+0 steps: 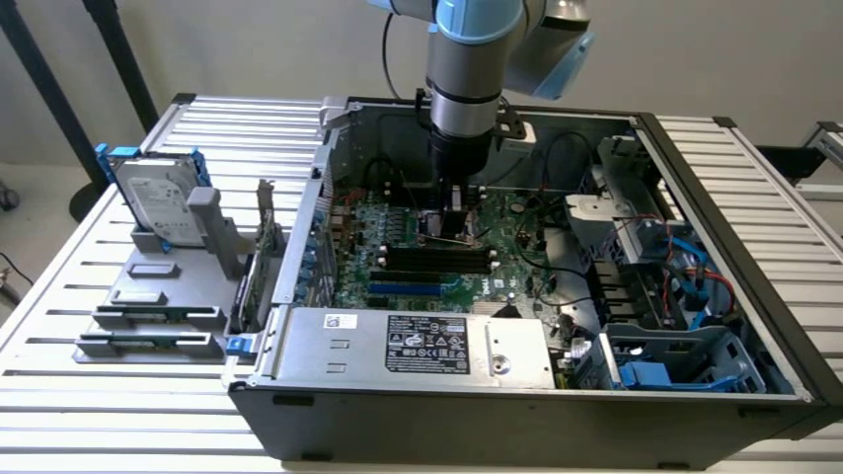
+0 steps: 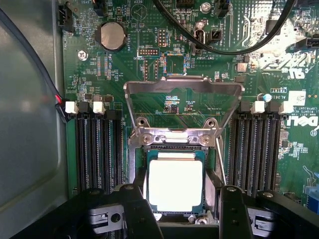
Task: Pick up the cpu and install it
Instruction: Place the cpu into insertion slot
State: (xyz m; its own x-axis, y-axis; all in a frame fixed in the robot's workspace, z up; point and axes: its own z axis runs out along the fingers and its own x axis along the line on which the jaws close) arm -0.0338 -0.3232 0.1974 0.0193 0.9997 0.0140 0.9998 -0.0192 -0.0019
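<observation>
Slatted metal table (image 1: pixel 66 425) is seen under an open computer case (image 1: pixel 527 420) laid on its side, with a pale wall (image 1: pixel 264 44) behind. At nine o'clock from the case, on the exterior view's left, a hard drive (image 1: pixel 156 197) is stood upright in a grey rack.

And now the arm (image 1: pixel 464 89): it is reached straight down into the case. The gripper (image 1: pixel 455 233) is placed low over the motherboard (image 1: pixel 385 225), at about ten o'clock from the case's middle and at twelve o'clock from the labelled power supply (image 1: pixel 421 346).

From the wrist, the cpu (image 2: pixel 175 185) is found right between the fingers (image 2: pixel 139 214). It is laid flat within the socket frame, silvery plate up, with the greenish rim showing round it. The load plate (image 2: pixel 182 85) is swung open and stood clear of the chip, and memory slots (image 2: pixel 97 149) are ranged on both sides of the socket. The jaws are held wide and appear to be closed against two opposite edges of the chip. Whether it is fully seated cannot be told.

A light, stiff, thin part is judged here, with a smooth lid that could slip and contacts underneath that would be easily damaged. It is best taken by two opposite edges of the rim, kept level, and never pressed on one corner.
</observation>
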